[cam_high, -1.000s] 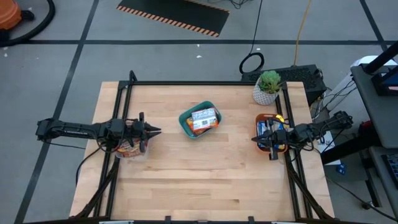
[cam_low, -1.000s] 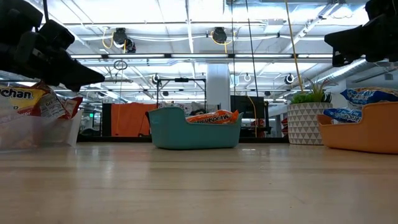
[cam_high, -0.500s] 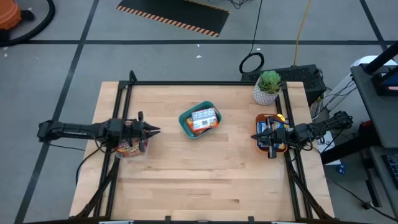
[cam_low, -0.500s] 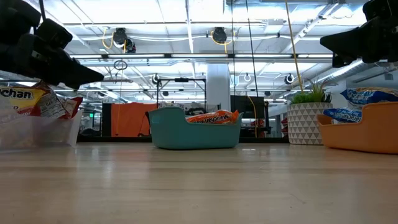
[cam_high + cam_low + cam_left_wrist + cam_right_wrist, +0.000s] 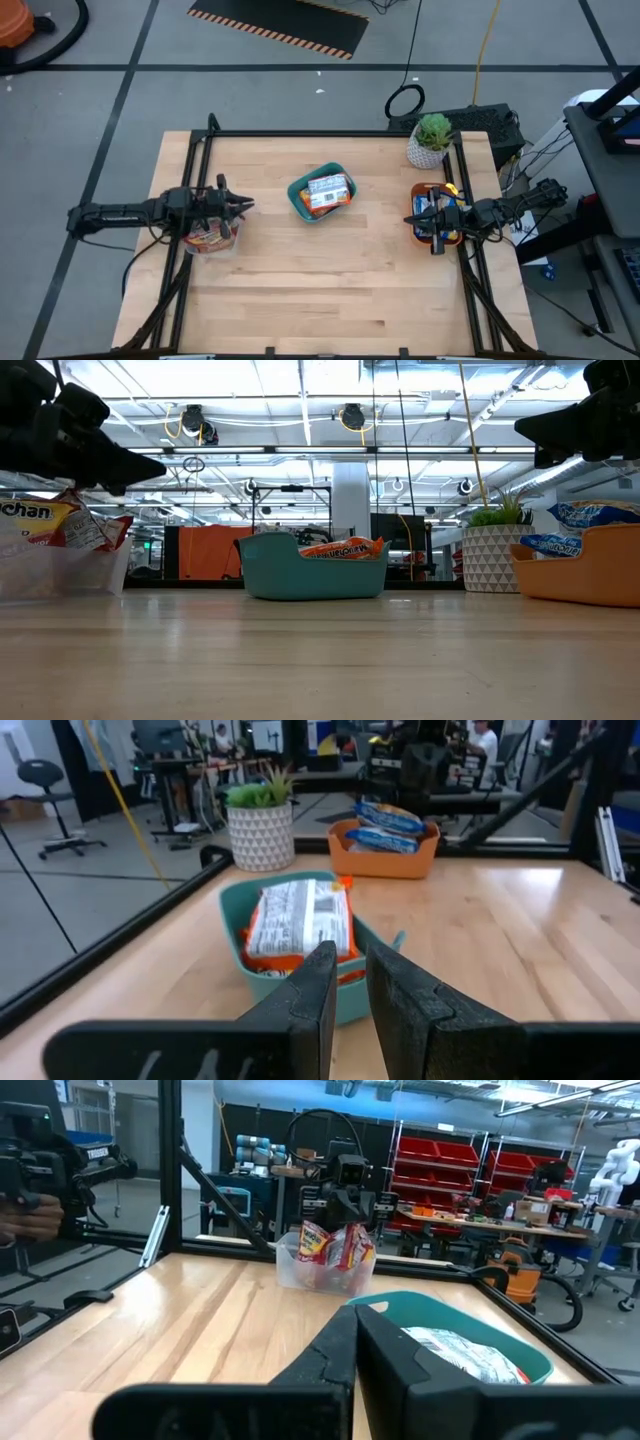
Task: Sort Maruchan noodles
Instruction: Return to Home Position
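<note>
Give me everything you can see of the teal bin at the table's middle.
The teal, rounded-rectangular, plastic-looking bin stands upright near the middle of the wooden table, turned slightly askew to its edges. It holds stacked orange noodle packets. The top one lies flat with its white printed back up, just above the rim. Nothing else touches the bin.

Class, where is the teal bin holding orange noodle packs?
High view: the teal bin sits mid-table, between the left gripper and the orange tray.
</note>
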You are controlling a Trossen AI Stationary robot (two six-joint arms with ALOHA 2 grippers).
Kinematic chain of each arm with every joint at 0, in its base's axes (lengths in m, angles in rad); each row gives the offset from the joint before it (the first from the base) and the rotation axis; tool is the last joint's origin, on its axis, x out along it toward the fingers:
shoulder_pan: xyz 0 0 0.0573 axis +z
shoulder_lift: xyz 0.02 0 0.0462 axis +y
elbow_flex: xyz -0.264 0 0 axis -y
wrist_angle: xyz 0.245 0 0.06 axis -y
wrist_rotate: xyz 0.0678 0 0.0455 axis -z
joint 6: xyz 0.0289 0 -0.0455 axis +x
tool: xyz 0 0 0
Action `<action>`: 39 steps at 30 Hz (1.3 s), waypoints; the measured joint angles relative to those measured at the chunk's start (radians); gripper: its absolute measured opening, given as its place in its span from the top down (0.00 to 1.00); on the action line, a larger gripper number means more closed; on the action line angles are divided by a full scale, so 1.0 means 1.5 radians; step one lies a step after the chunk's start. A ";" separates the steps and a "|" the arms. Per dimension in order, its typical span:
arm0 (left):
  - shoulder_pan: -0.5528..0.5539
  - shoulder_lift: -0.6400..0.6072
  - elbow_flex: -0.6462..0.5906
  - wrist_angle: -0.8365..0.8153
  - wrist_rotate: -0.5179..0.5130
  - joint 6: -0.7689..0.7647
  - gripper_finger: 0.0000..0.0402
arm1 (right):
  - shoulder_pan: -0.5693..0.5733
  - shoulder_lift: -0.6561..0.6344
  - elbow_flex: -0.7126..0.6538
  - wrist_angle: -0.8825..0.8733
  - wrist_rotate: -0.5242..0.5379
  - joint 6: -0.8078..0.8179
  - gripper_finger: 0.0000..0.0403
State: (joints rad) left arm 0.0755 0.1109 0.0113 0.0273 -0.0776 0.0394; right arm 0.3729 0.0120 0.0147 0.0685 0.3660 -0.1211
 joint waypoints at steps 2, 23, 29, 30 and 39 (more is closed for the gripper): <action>0.004 -0.006 0.000 -0.003 0.002 -0.006 0.84 | 0.000 0.000 0.000 0.000 0.000 -0.003 0.99; 0.006 -0.006 0.000 -0.006 0.023 -0.069 0.84 | 0.000 -0.001 0.000 -0.009 -0.070 -0.038 0.99; 0.006 -0.006 0.000 -0.006 0.023 -0.076 0.84 | 0.000 -0.001 0.000 -0.014 -0.108 -0.045 0.99; 0.006 -0.006 0.000 -0.006 0.023 -0.075 0.84 | -0.001 -0.001 0.000 -0.013 -0.107 -0.058 0.99; 0.006 -0.006 -0.001 0.019 0.021 -0.066 0.84 | -0.084 -0.001 0.000 -0.006 -0.181 -0.076 0.99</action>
State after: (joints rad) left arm 0.0837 0.1024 0.0093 0.0564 -0.0456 -0.0597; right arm 0.2471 0.0113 0.0143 0.0600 0.0948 -0.2346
